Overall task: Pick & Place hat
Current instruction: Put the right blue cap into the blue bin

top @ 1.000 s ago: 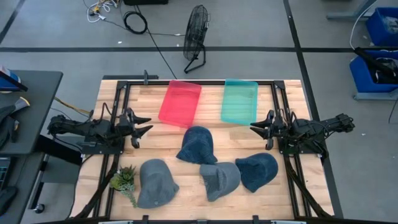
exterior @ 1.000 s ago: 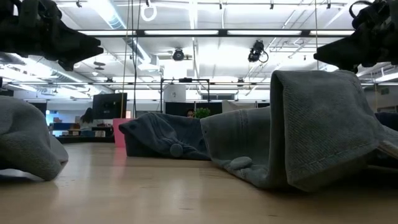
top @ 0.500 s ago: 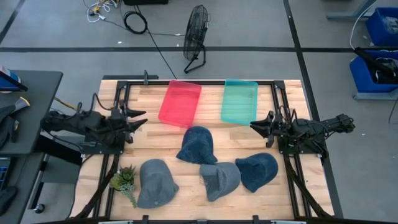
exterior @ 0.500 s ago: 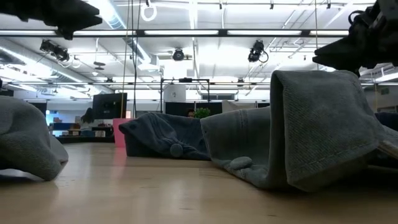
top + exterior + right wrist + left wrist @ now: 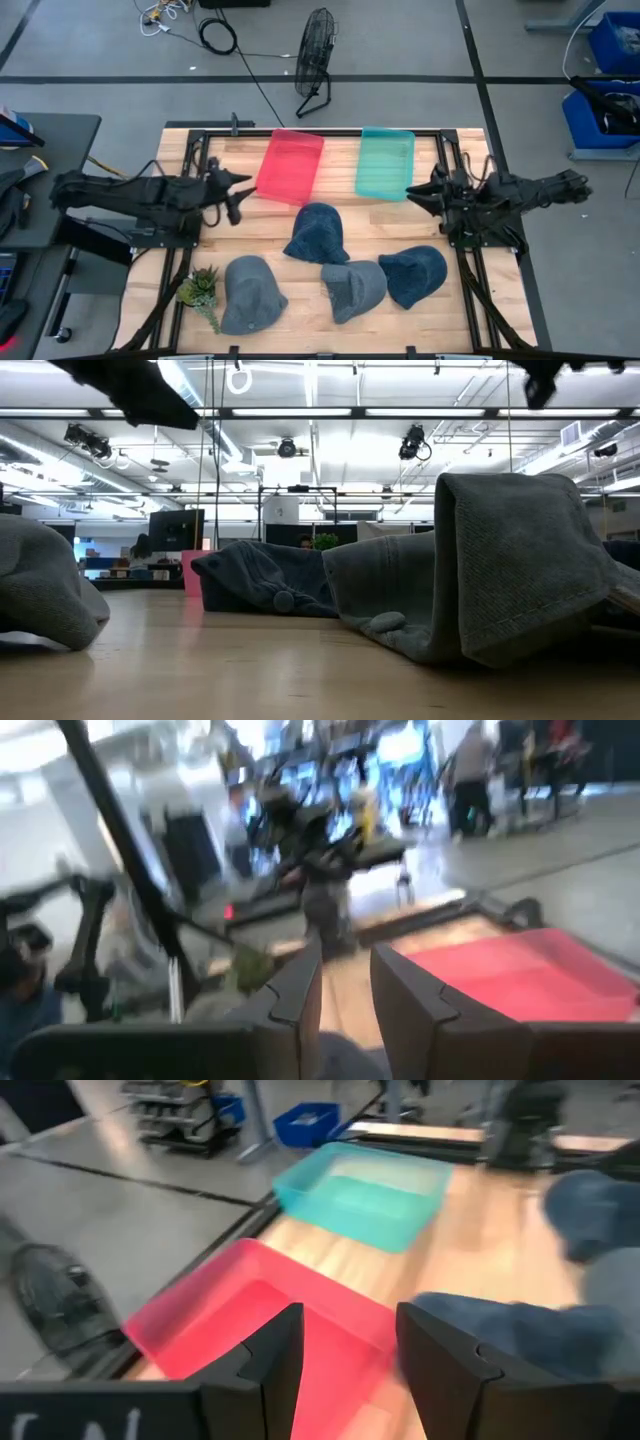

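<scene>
Several hats lie crown up on the wooden table: a dark blue one (image 5: 317,232) in the middle, a grey one (image 5: 250,292) near the left, a grey one (image 5: 353,288) and a blue one (image 5: 414,274) at the near edge. My left gripper (image 5: 238,193) hovers open beside the red tray (image 5: 290,165), its fingers standing apart in the left wrist view (image 5: 350,1350). My right gripper (image 5: 420,192) hovers open near the teal tray (image 5: 386,163), above and beyond the blue hat. Neither touches a hat.
The red tray and the teal tray sit side by side at the table's far edge. A small potted plant (image 5: 200,290) stands at the near left corner. A floor fan (image 5: 315,60) stands beyond the table. Bare wood lies between the teal tray and the hats.
Both arms have risen. My left gripper has moved up and toward the table's right, closer to the red tray. My right gripper has moved up and a little toward the far edge. The hats have not moved.
</scene>
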